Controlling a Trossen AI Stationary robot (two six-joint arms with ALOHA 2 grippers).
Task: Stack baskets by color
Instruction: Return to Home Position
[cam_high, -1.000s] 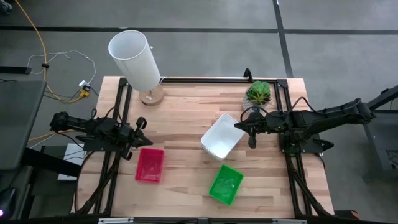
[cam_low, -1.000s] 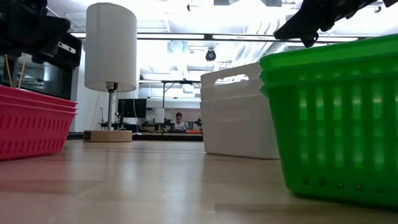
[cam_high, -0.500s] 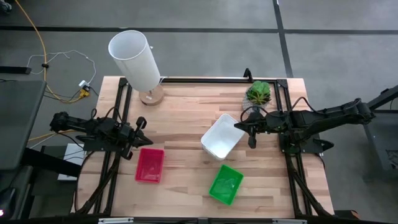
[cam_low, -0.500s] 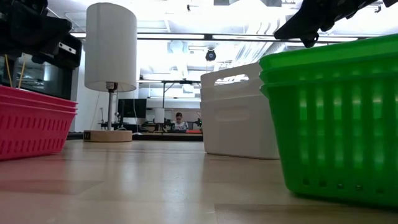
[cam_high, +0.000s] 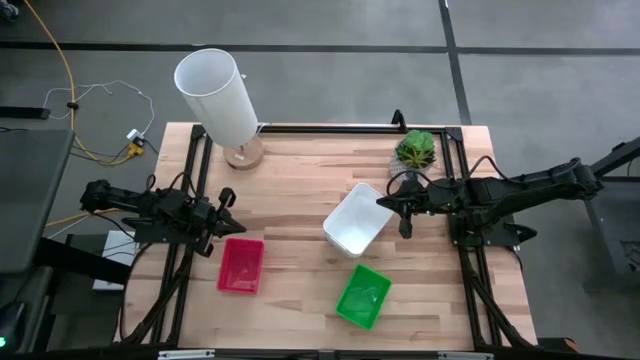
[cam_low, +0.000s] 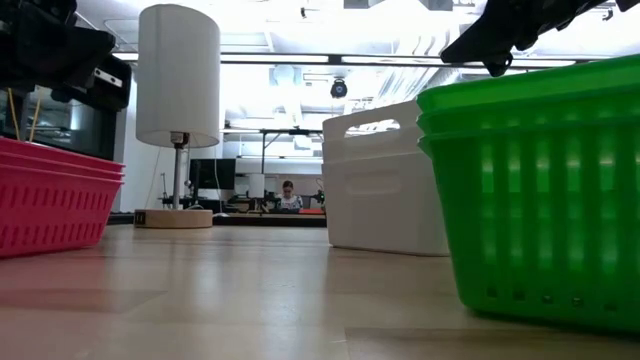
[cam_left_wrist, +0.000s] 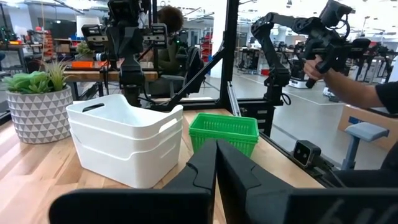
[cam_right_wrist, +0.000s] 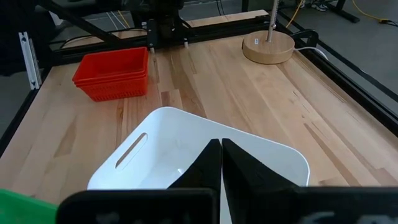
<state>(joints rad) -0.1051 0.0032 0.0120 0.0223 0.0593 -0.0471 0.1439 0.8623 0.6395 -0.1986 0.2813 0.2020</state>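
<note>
from above, with the light wooden bench (cam_high: 300, 170) read as a dial, the stack of red mesh plastic baskets (cam_high: 241, 265) sits at 8 o'clock. the stack of green mesh plastic baskets (cam_high: 363, 295) sits at 5 o'clock, and the stack of smooth white plastic baskets (cam_high: 352, 224) lies just off centre toward 3 o'clock. the left claw (cam_high: 226, 210) hangs at 9 o'clock, near the red stack. the right claw (cam_high: 395, 207) hangs at 3 o'clock, by the white stack's edge. a tall white cylinder lamp (cam_high: 215, 90) stands at 11 o'clock, a small potted green plant (cam_high: 416, 150) at 1 o'clock.

at bench height, red and green both show nested rims.

past the left wrist, that claw's fingers are pressed together on nothing; the green stack stands just beside the white.

past the right wrist, the fingers are likewise closed and empty above the white stack's hollow.
</note>
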